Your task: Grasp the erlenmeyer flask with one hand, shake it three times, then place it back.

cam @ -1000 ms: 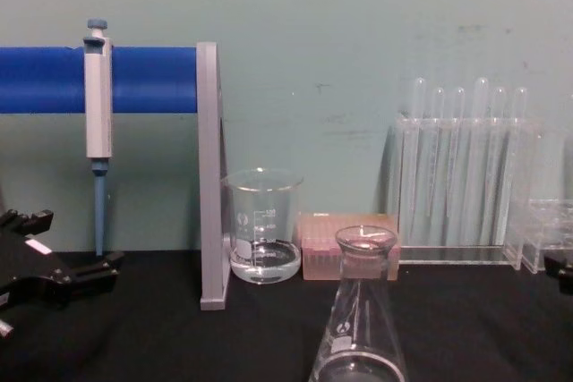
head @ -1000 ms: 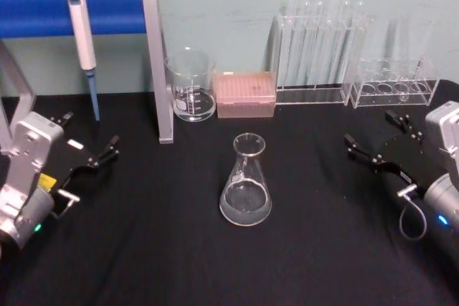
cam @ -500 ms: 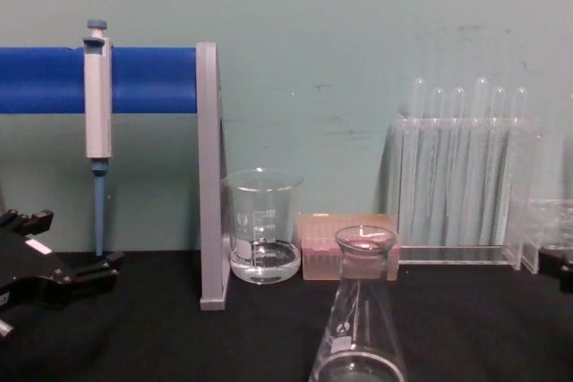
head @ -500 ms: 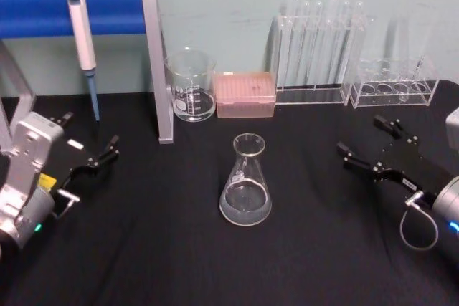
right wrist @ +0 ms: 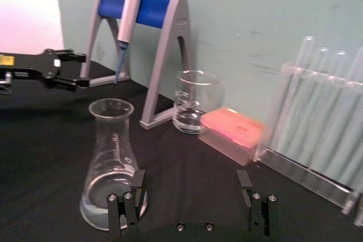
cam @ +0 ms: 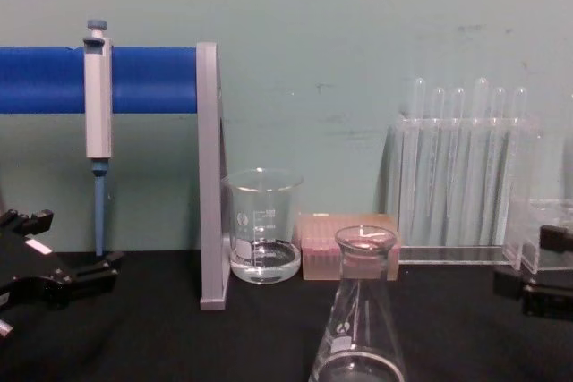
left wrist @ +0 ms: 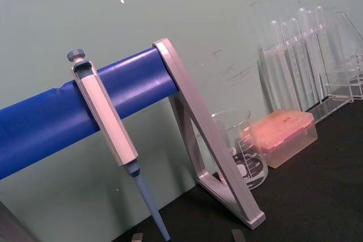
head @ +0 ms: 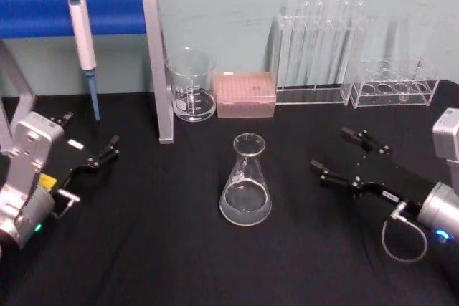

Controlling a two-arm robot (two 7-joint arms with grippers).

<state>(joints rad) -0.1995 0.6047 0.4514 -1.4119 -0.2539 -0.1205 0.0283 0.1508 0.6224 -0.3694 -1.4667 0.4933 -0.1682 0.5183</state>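
Standing clear to the left of the right gripper's point(head: 331, 150) spread fingers point(head: 328, 174), the flask point(head: 246, 190) (base cut off in chest view) is untouched; left gripper point(head: 92, 128) idles, fingers parted.

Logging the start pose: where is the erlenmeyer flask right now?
In the head view the erlenmeyer flask stands upright mid-scene, in front of the pink tip box, with the open right claw to its right, not touching.

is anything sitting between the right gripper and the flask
Nothing visible does. The right gripper is open to the right of the flask, with only bare black table between them. The beaker and the pink box stand farther back, out of that path.
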